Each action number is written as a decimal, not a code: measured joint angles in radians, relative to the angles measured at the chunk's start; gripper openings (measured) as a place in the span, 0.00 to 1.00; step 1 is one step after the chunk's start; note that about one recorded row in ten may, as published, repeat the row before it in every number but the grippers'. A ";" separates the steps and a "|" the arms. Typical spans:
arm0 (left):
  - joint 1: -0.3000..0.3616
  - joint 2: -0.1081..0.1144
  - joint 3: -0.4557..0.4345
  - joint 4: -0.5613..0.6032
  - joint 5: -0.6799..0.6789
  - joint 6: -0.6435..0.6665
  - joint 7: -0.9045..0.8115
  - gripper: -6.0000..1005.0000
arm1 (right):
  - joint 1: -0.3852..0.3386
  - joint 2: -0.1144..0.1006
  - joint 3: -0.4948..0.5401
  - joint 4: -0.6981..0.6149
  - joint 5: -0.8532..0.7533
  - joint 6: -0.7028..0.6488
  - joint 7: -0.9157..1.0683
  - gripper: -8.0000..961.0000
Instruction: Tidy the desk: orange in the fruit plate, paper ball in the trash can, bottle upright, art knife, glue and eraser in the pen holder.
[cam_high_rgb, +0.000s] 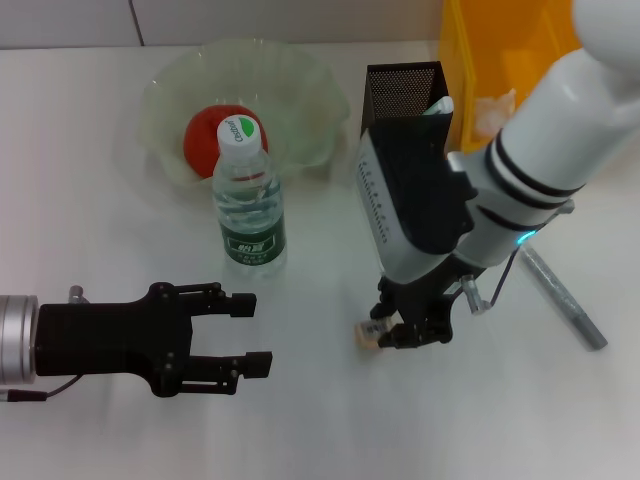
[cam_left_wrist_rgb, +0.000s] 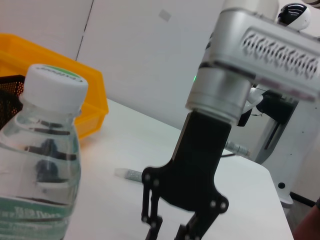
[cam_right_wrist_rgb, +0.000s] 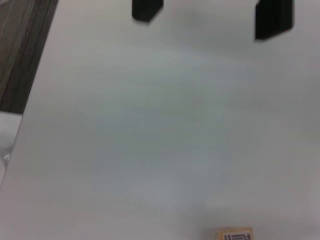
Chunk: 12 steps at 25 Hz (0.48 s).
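Observation:
The orange (cam_high_rgb: 212, 130) lies in the pale-green fruit plate (cam_high_rgb: 300, 90) at the back. Just in front of it the bottle (cam_high_rgb: 248, 205) stands upright, and it looms close in the left wrist view (cam_left_wrist_rgb: 40, 165). My right gripper (cam_high_rgb: 405, 328) hangs low over the table, closed on the small tan eraser (cam_high_rgb: 373, 333) (cam_right_wrist_rgb: 235, 234). The black mesh pen holder (cam_high_rgb: 405, 88) stands behind that arm. A white paper ball (cam_high_rgb: 495, 108) rests inside the yellow trash can (cam_high_rgb: 480, 50). My left gripper (cam_high_rgb: 250, 335) is open, low at the front left.
A grey pen-shaped tool (cam_high_rgb: 565, 297) (cam_left_wrist_rgb: 131, 174) lies on the table right of my right arm. The table's front edge (cam_right_wrist_rgb: 30, 75) shows in the right wrist view.

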 joint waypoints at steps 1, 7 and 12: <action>0.000 0.000 0.000 0.000 0.000 0.000 0.000 0.78 | -0.021 -0.001 0.021 -0.039 0.000 -0.013 0.000 0.28; 0.000 0.003 0.000 0.001 -0.004 0.002 -0.004 0.78 | -0.175 -0.002 0.247 -0.312 0.009 -0.040 0.008 0.29; -0.006 0.003 0.000 0.003 -0.006 0.005 -0.005 0.78 | -0.291 -0.004 0.444 -0.418 0.194 0.167 0.013 0.29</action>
